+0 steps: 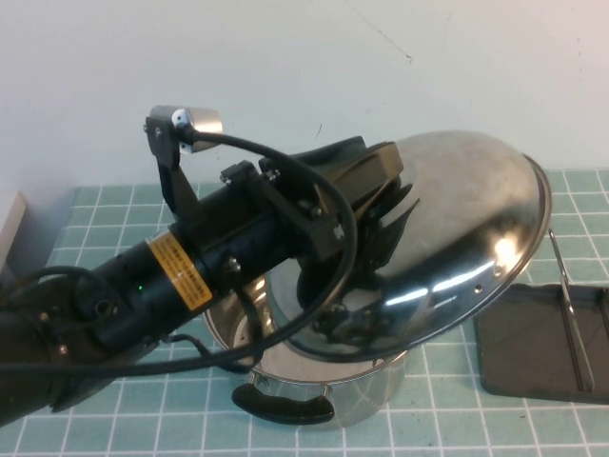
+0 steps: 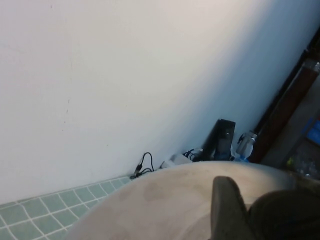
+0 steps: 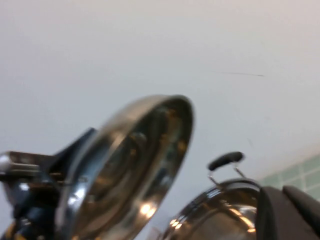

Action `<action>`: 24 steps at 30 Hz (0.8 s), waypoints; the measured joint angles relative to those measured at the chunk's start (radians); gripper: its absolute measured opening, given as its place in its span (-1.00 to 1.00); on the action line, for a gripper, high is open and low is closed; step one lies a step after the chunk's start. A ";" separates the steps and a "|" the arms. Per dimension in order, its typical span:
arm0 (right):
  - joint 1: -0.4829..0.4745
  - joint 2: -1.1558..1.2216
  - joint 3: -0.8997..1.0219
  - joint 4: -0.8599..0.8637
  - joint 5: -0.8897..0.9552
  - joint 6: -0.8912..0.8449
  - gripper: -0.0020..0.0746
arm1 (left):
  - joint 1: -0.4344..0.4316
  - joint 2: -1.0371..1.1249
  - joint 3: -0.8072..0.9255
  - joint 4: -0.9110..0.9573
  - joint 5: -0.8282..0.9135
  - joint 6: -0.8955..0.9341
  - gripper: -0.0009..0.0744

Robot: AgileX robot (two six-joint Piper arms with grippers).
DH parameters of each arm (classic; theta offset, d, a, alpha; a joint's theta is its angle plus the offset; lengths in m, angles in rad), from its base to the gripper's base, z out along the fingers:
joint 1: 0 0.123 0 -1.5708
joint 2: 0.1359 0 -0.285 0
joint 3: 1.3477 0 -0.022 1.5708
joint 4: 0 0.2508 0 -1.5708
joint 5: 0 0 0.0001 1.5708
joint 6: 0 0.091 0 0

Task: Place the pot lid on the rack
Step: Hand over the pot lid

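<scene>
The pot lid (image 1: 466,219), a shiny steel dome, is tilted on edge in the air above the steel pot (image 1: 371,390). My left gripper (image 1: 381,205) is shut on the lid's knob, which is hidden between the fingers. In the left wrist view the lid's dome (image 2: 165,200) fills the lower part, with one finger (image 2: 227,210) against it. The rack (image 1: 542,347), a dark grey tray with an upright wire divider (image 1: 568,305), lies on the table right of the pot, just beyond the lid's rim. My right gripper (image 3: 282,215) is out of the high view, raised beside the pot (image 3: 220,215), its fingers together and empty. The lid's underside (image 3: 135,165) shows in the right wrist view.
The pot has a black handle (image 1: 285,409) at its near side and another (image 3: 226,160) at the far side. The table has a green tiled mat (image 1: 114,205). A white wall stands behind. A pale object (image 1: 9,228) sits at the far left edge.
</scene>
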 joint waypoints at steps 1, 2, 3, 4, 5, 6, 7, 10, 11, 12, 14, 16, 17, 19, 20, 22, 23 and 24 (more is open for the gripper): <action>0.000 0.023 -0.018 0.114 0.018 -0.094 -0.95 | 0.000 0.008 -0.011 -0.003 -0.002 0.002 -0.14; 0.000 0.063 -0.038 0.190 0.051 -0.173 -0.95 | 0.000 0.015 -0.020 -0.005 -0.005 0.002 -0.14; 0.000 0.094 -0.051 0.236 0.078 -0.204 -0.93 | 0.000 0.022 -0.031 -0.006 -0.007 0.002 -0.14; 0.000 0.137 -0.069 0.264 0.115 -0.229 -0.90 | 0.000 0.026 -0.042 -0.006 -0.007 0.000 -0.14; 0.000 0.183 -0.084 0.277 0.154 -0.243 -0.85 | 0.000 0.032 -0.053 -0.004 -0.007 -0.004 -0.14; 0.000 0.228 -0.105 0.286 0.194 -0.252 -0.77 | 0.000 0.034 -0.062 0.001 -0.009 -0.009 -0.14; 0.000 0.272 -0.130 0.293 0.233 -0.258 -0.66 | 0.000 0.036 -0.067 0.006 -0.011 -0.013 -0.14; 0.000 0.390 -0.206 0.297 0.328 -0.267 -0.22 | 0.000 0.036 -0.076 0.020 -0.036 -0.020 -0.14; 0.000 0.429 -0.235 0.297 0.354 -0.269 -0.05 | 0.000 0.036 -0.078 0.024 -0.046 -0.020 -0.14; 0.000 0.460 -0.263 0.297 0.374 -0.269 0.11 | 0.000 0.036 -0.078 0.030 -0.056 -0.020 -0.14; 0.000 0.534 -0.314 0.297 0.414 -0.271 0.34 | 0.000 0.036 -0.078 0.049 -0.066 -0.020 -0.14; 0.000 0.605 -0.357 0.297 0.453 -0.271 0.44 | 0.000 0.036 -0.078 0.073 -0.073 -0.020 -0.14; 0.000 0.633 -0.375 0.297 0.468 -0.271 0.46 | 0.000 0.036 -0.078 0.084 -0.074 -0.022 -0.14; 0.000 0.695 -0.416 0.297 0.503 -0.279 0.49 | 0.000 0.036 -0.078 0.096 -0.074 -0.022 -0.14; 0.000 0.736 -0.434 0.297 0.524 -0.281 0.50 | 0.000 0.036 -0.078 0.099 -0.074 -0.022 -0.14; 0.000 0.791 -0.460 0.297 0.546 -0.282 0.51 | 0.000 0.036 -0.078 0.099 -0.088 -0.022 -0.14; 0.000 0.830 -0.473 0.297 0.558 -0.282 0.51 | 0.000 0.036 -0.078 0.099 -0.096 -0.022 -0.14; 0.000 0.856 -0.479 0.297 0.563 -0.282 0.51 | 0.000 0.036 -0.078 0.099 -0.109 -0.022 -0.14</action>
